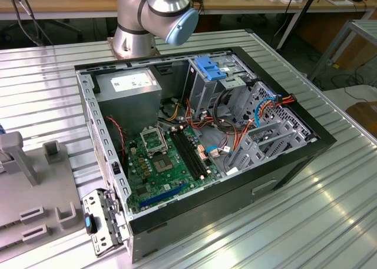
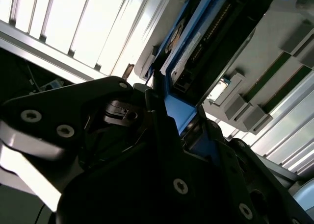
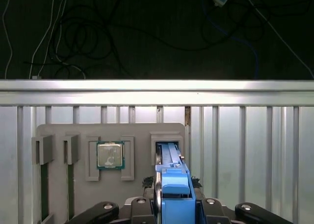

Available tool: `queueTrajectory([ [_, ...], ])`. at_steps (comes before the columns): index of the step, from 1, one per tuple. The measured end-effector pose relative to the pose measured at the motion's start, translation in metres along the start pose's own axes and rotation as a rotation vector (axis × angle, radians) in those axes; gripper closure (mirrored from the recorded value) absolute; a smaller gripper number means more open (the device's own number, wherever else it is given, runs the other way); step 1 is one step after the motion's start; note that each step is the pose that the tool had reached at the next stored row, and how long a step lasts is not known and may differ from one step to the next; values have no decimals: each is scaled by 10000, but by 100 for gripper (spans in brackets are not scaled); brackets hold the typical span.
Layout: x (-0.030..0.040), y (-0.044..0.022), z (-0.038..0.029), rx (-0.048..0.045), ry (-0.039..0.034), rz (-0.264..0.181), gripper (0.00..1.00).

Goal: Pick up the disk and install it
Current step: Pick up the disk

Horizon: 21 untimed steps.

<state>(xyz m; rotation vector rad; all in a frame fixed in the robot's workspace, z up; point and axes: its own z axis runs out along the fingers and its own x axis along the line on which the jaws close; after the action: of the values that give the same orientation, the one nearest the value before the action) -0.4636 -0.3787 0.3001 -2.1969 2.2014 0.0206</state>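
Observation:
The disk [image 3: 169, 153] stands on edge in a slot of the grey fixture plate [image 3: 59, 131], its bright blue carrier rail [image 3: 175, 185] toward the camera. In the second wrist view the disk [image 2: 189, 50] shows its grey metal side and white label, with the blue rail [image 2: 177, 111] running into the black gripper body. My gripper [image 3: 174, 200] straddles the rail's near end, with its jaws against both sides of it, shut on the disk. The open computer case [image 1: 318, 140] lies on the table in the exterior view.
A processor chip [image 3: 110, 155] sits in a pocket of the fixture beside the disk's slot. Inside the case are a metal drive cage with a blue caddy [image 1: 211, 67], a grey power supply [image 1: 129, 86], a green motherboard [image 1: 159, 163] and loose cables [image 1: 235, 133]. The arm's base [image 1: 154, 16] stands behind the case.

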Motion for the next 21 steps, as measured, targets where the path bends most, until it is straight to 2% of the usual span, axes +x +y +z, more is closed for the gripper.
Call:
queueTrajectory([
  [15,-1,0,-21,-2,1,1,63],
  [21,-3,-2,-103,0,0,0,63],
])
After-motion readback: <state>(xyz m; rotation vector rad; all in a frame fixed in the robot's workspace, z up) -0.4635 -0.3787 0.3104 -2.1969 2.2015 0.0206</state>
